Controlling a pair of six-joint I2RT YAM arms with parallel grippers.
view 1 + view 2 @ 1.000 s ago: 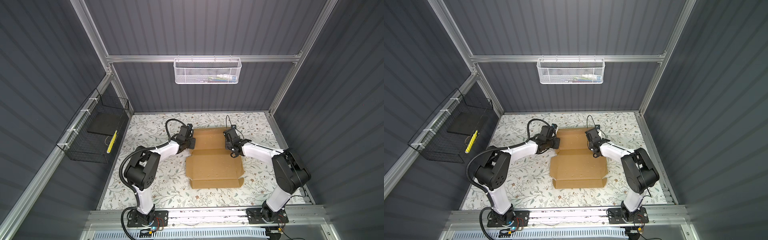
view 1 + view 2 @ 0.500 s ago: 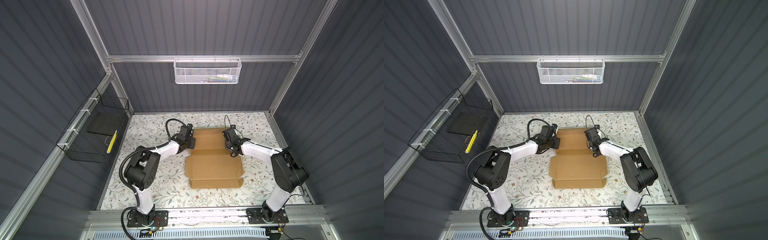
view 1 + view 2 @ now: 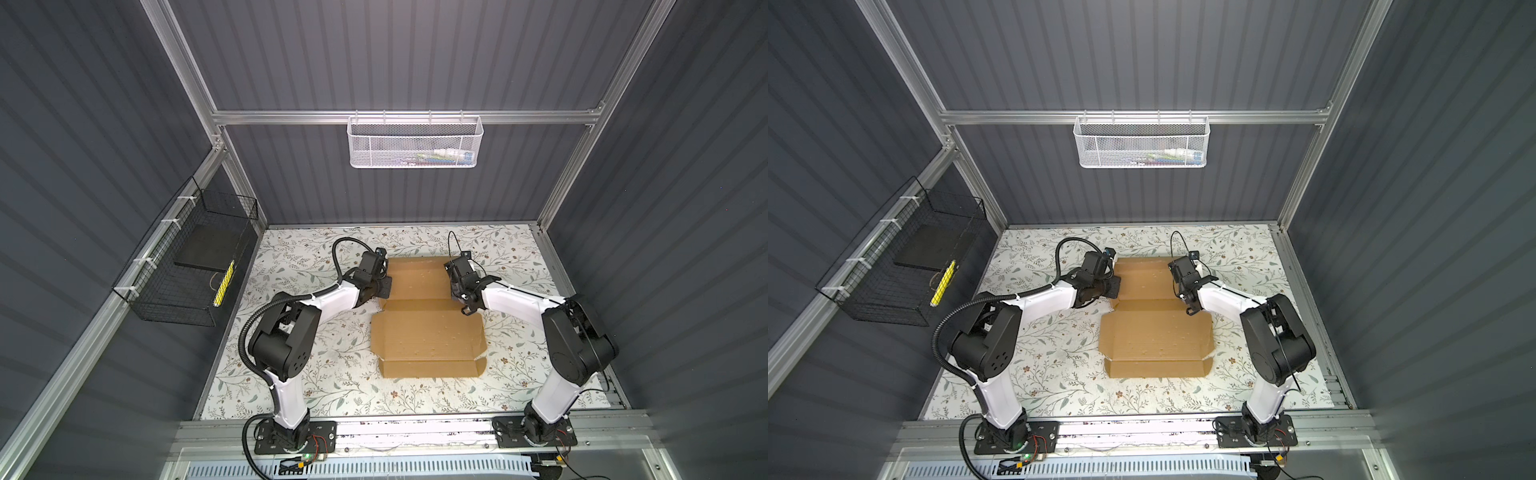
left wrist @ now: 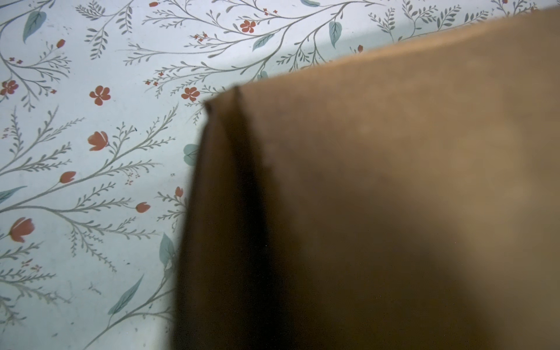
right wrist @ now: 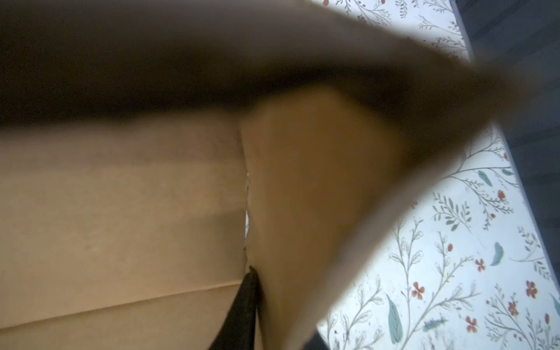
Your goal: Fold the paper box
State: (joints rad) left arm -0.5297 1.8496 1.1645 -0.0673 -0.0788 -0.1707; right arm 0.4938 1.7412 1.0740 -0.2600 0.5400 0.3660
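From where I stand, the paper box (image 3: 428,340) lies in the middle of the flowered table (image 3: 316,365), and I'd say the job is barely started. The near flap (image 3: 430,368) is flat on the table. Behind it the big middle panel is flat too, with no wall standing around it that I can see. Past the crease, the far panel sits between the two arms. The left gripper (image 3: 383,286) is at that panel's left edge with its fingers pressed together, and I can't tell if any cardboard is caught between them. The right gripper (image 3: 456,287) is at the right edge. Its wrist view shows a side flap (image 5: 318,181) tilted up off the table beside a black finger (image 5: 242,312), but I can't tell whether it is spread or pinching. Raising the walls, tucking the tabs and closing the lid all look to be left.
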